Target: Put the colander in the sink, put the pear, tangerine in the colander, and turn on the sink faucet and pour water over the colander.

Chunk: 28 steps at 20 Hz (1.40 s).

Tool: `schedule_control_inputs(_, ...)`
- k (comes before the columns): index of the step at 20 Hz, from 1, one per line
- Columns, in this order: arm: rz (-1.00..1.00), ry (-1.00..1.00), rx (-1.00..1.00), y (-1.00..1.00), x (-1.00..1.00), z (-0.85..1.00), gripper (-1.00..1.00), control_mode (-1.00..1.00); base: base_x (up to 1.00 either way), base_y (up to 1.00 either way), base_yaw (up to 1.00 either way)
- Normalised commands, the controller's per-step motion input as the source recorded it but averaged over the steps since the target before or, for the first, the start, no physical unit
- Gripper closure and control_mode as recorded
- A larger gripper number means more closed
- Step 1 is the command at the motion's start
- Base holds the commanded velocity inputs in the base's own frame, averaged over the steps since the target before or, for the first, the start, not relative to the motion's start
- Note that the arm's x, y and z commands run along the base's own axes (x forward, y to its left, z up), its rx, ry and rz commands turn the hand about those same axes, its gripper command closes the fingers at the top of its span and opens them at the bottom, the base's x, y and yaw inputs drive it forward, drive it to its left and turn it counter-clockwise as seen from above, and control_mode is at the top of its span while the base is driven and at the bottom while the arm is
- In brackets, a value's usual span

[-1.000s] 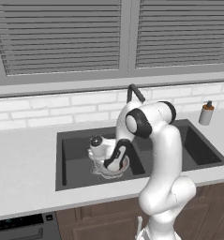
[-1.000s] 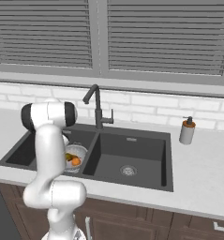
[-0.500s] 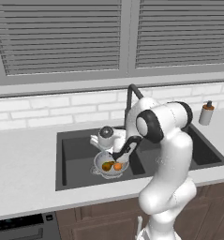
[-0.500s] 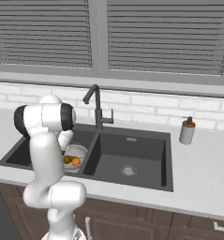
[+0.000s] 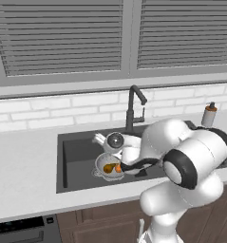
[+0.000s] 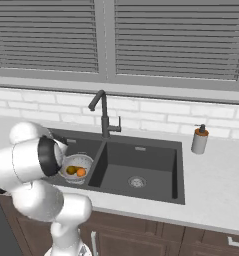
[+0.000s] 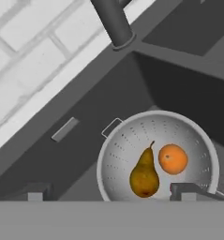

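Colander (image 7: 158,154) sits in the left basin of the sink (image 6: 156,150) with the pear (image 7: 144,176) and tangerine (image 7: 173,159) side by side inside it, while the empty tool (image 7: 106,194) hangs spread wide above its rim, below the faucet (image 6: 104,112).

Glossy white rounded arm segments, dark joint rings, dark claw (image 7: 107,193) fingertips

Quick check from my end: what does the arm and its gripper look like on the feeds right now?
The arm is glossy white, built of rounded, bulbous links with dark grey to black bands at the joints. No loose cables or markings are visible. A round grey camera-like disc sits at the wrist. The gripper ends in two small, dark grey, blocky fingertips.
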Motion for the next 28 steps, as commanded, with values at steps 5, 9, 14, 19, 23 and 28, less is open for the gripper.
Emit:
schedule_control_inputs(5, -0.08, 0.01, 0.00, 0.17, -0.56, 1.00, -1.00, -1.00, 0.00, 0.00, 0.00)
schedule_control_inputs(9, 0.00, 0.16, 0.00, 0.01, -0.33, 1.00, -1.00, -1.00, 0.00, 0.00, 0.00)
schedule_control_inputs(14, 0.00, 0.22, 0.00, 0.00, -0.37, 1.00, -1.00, -1.00, 0.00, 0.00, 0.00)
schedule_control_inputs(19, 0.00, 0.15, 0.00, -0.10, -0.53, 0.63, -1.00, -1.00, 0.00, 0.00, 0.00)
schedule_control_inputs(23, 0.00, 0.04, 0.10, -0.50, -0.44, 0.11, -1.00, -1.00, 0.00, 0.00, 0.00)
schedule_control_inputs(28, -0.08, -0.01, 0.19, -0.64, -0.11, 0.00, -1.00, -1.00, 0.00, 0.00, 0.00)
